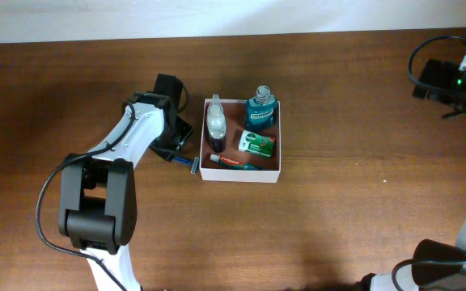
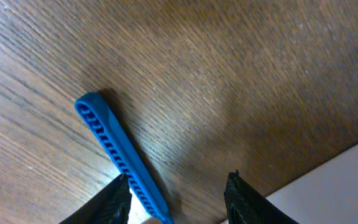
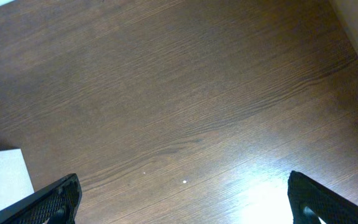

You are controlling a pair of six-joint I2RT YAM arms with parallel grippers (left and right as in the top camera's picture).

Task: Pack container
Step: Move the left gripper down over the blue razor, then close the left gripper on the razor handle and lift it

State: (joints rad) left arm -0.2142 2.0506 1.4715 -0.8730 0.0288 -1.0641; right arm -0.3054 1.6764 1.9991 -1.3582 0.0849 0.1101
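The container (image 1: 241, 173), a shallow white-walled box with a reddish-brown inside, holds a clear bottle (image 1: 215, 123), a teal bottle (image 1: 261, 109), a green packet (image 1: 256, 144) and a tube (image 1: 233, 162). A blue razor (image 1: 186, 162) lies on the wood just left of the box. My left gripper (image 1: 173, 149) is down over it. In the left wrist view the razor handle (image 2: 120, 146) runs between the parted fingers, close against the left finger (image 2: 114, 202), with a gap to the right one. My left gripper (image 2: 179, 200) is open. My right gripper (image 3: 182, 199) is wide open over bare wood.
The container's white wall (image 2: 331, 186) lies just right of the left gripper's fingers. The right arm (image 1: 451, 81) sits at the far right back corner of the brown table. A white box corner (image 3: 2, 177) shows at the left edge of the right wrist view.
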